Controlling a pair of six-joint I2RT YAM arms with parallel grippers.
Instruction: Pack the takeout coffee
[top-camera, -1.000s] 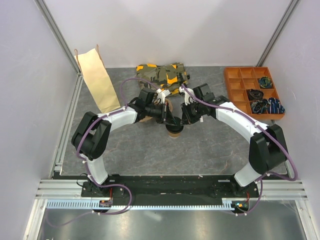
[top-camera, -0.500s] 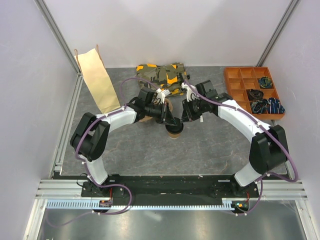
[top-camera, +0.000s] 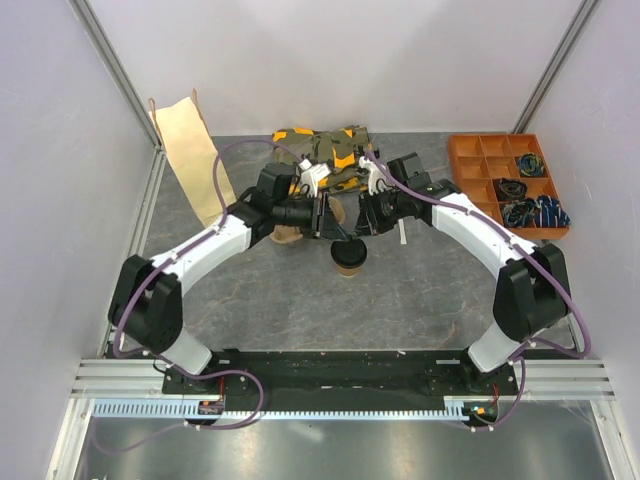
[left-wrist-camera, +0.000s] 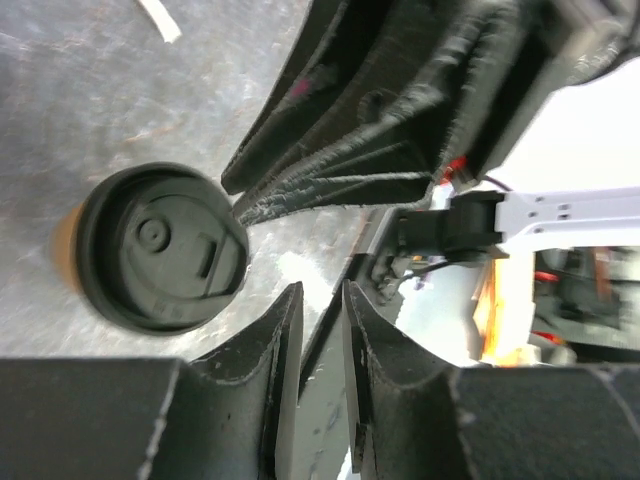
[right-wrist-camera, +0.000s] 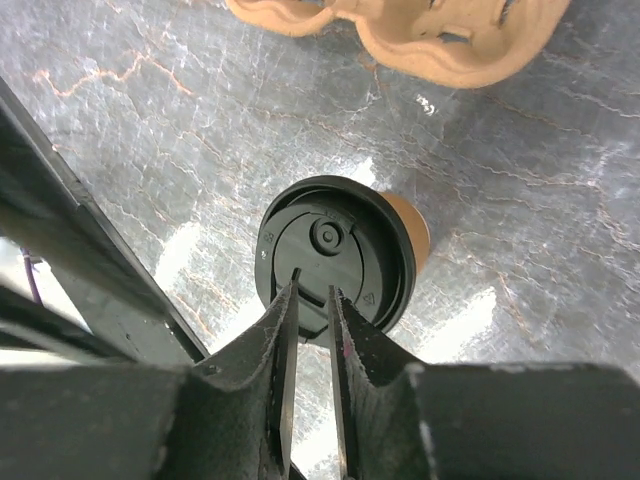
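Note:
The takeout coffee (top-camera: 349, 257) is a small tan cup with a black lid, standing upright on the grey table. It also shows in the left wrist view (left-wrist-camera: 165, 248) and the right wrist view (right-wrist-camera: 335, 250). My left gripper (top-camera: 333, 222) hovers just behind and left of the cup, its jaws almost together and empty (left-wrist-camera: 320, 290). My right gripper (top-camera: 358, 225) hovers just behind and right of the cup, above the lid's edge, its jaws almost together and empty (right-wrist-camera: 312, 285). Neither touches the cup. The two grippers are close together.
The brown pulp cup tray (top-camera: 290, 235) lies behind the cup, partly under the arms (right-wrist-camera: 450, 40). The tall paper bag (top-camera: 195, 165) stands at the back left. A camouflage cloth (top-camera: 325, 148) lies at the back, an orange organizer (top-camera: 505, 185) at the right. A white strip (top-camera: 403, 232) lies by the right gripper.
Both grippers have drawn back and up from the cup's lid. The left arm has swung out to the left. The cup stands free in the same place.

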